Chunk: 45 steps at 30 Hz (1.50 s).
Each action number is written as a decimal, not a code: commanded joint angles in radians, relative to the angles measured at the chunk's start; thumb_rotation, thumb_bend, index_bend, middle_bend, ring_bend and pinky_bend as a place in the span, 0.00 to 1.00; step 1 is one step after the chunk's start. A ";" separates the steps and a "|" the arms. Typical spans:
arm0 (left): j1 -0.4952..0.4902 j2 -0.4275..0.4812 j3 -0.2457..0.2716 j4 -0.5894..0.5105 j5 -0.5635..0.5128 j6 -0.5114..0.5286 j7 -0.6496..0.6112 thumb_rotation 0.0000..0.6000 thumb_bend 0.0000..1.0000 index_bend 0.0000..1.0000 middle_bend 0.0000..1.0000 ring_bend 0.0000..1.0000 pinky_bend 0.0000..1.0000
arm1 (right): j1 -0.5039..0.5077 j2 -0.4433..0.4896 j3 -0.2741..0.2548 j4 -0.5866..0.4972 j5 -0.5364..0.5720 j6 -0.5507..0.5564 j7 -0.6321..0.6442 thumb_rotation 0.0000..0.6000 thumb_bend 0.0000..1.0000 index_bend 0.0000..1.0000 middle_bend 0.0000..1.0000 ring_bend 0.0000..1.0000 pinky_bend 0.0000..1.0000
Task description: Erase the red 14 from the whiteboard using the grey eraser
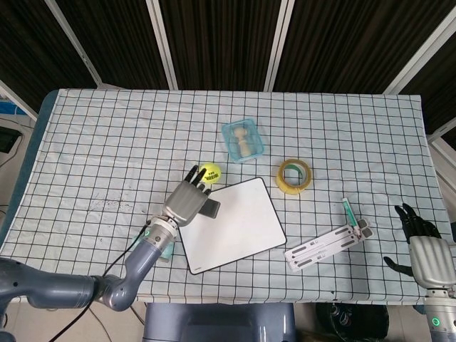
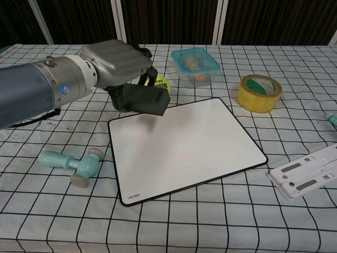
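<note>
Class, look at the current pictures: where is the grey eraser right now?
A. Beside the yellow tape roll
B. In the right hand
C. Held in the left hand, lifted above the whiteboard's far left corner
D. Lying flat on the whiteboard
C: the left hand grips the grey eraser in the air, its shadow falling on the whiteboard below.
</note>
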 commanded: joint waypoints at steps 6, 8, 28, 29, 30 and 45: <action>0.052 0.194 -0.011 -0.111 -0.009 0.064 -0.020 1.00 0.31 0.42 0.48 0.01 0.04 | 0.000 0.000 -0.001 -0.002 -0.002 0.001 -0.002 1.00 0.06 0.05 0.07 0.19 0.21; 0.071 0.228 0.005 -0.108 0.001 0.056 -0.051 1.00 0.31 0.42 0.48 0.01 0.04 | 0.000 -0.001 -0.003 -0.003 -0.004 -0.001 -0.005 1.00 0.06 0.05 0.07 0.19 0.21; 0.194 0.177 0.144 0.246 0.121 -0.126 -0.342 1.00 0.31 0.42 0.48 0.01 0.03 | 0.000 0.001 -0.001 -0.006 0.001 -0.003 -0.004 1.00 0.06 0.05 0.07 0.19 0.21; 0.196 0.165 0.145 0.266 0.131 -0.132 -0.352 1.00 0.31 0.42 0.47 0.01 0.03 | 0.000 0.001 -0.001 -0.007 0.002 -0.003 -0.004 1.00 0.06 0.05 0.07 0.19 0.21; 0.198 0.155 0.144 0.283 0.140 -0.136 -0.362 1.00 0.31 0.42 0.47 0.01 0.03 | 0.000 0.001 -0.001 -0.007 0.002 -0.004 -0.005 1.00 0.06 0.05 0.07 0.19 0.21; 0.207 0.143 0.148 0.287 0.144 -0.179 -0.312 1.00 0.08 0.05 0.16 0.00 0.01 | 0.000 0.003 0.000 -0.008 0.004 -0.003 -0.004 1.00 0.06 0.05 0.07 0.19 0.21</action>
